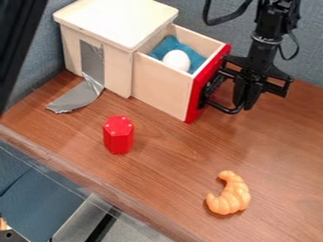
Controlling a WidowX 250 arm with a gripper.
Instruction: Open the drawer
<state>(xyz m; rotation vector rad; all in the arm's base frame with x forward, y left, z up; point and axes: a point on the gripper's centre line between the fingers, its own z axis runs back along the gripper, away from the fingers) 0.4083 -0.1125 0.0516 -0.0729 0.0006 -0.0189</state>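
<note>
Drawer: there it is, upper middle of frame, the drawer (161, 90) sticking out of its wooden box (116, 19).
Inside: I see a white egg (176, 60) on blue cloth (165, 46).
Gripper: upper right, my gripper (245, 100) hangs by the black handle (231, 111); open or closed, I can't tell.
Croissant: lower right, the toy croissant (231, 196).

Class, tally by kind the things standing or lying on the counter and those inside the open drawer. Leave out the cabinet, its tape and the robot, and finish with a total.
White egg-shaped thing, in the drawer: 1
Blue cloth, in the drawer: 1
Red six-sided piece: 1
Croissant: 1
Total: 4
</note>
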